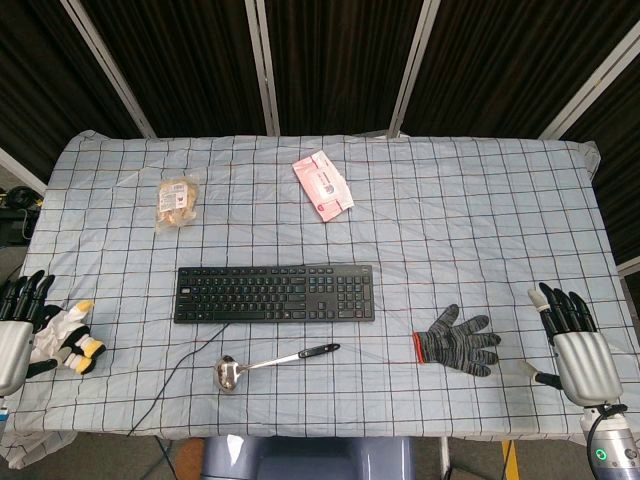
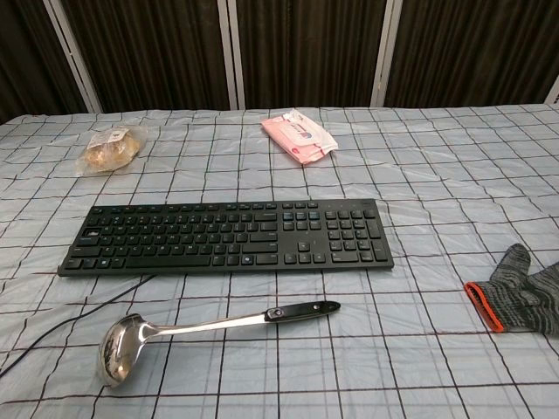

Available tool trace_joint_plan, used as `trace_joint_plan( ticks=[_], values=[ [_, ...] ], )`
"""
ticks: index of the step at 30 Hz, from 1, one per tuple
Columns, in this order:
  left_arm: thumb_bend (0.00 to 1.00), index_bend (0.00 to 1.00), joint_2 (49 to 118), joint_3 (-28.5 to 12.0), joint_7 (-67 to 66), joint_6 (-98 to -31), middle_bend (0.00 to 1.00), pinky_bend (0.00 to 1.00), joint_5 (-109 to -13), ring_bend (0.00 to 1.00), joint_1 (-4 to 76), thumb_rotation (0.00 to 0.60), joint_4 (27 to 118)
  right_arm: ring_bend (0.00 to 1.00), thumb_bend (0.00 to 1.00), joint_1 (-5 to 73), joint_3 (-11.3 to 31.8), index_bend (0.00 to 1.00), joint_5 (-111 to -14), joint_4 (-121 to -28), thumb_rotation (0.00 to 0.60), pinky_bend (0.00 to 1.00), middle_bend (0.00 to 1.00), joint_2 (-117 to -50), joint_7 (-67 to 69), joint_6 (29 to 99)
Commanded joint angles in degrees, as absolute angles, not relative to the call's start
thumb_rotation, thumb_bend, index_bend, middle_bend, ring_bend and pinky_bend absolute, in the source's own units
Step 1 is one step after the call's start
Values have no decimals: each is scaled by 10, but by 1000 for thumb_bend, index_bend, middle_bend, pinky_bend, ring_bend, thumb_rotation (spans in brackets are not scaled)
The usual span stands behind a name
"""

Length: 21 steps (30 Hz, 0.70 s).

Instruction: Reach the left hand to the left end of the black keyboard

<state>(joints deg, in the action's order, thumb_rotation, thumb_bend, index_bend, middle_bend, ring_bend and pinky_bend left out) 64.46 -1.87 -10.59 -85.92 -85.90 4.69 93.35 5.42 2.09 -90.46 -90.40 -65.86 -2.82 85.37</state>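
Observation:
The black keyboard [image 1: 275, 293] [image 2: 227, 236] lies flat across the middle of the checked tablecloth, its cable trailing off its left end toward the front edge. My left hand [image 1: 18, 325] sits at the far left edge of the head view, fingers extended and holding nothing, well left of the keyboard's left end. My right hand [image 1: 574, 338] rests at the far right edge, fingers extended, empty. Neither hand shows in the chest view.
A white-and-yellow toy [image 1: 68, 337] lies just right of my left hand. A steel ladle [image 1: 268, 363] [image 2: 188, 332] lies in front of the keyboard. A grey glove [image 1: 458, 341] [image 2: 520, 298] is at the right. A snack bag [image 1: 177, 200] and pink packet [image 1: 323, 184] lie behind.

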Motion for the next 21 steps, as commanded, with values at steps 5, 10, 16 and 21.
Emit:
trace_joint_plan(
  ticks=[5,10,16,21],
  values=[
    [42,0,643,-19,-105,-862,0,0,-861,0,46,600,935,0,56,54,20,0,-904,-906,600,0,0,-658,-29,853],
    [42,0,644,-17,-109,-859,0,0,-862,0,47,600,937,0,57,53,20,1,-900,-909,600,0,0,-656,-26,853],
    [42,0,646,-18,-118,-858,0,0,-862,0,49,600,935,0,56,54,20,3,-895,-912,600,0,0,-654,-31,845],
    [51,0,647,-19,-124,-853,0,0,-860,0,51,600,937,0,57,53,19,5,-893,-915,600,0,0,-654,-36,845]
  ],
)
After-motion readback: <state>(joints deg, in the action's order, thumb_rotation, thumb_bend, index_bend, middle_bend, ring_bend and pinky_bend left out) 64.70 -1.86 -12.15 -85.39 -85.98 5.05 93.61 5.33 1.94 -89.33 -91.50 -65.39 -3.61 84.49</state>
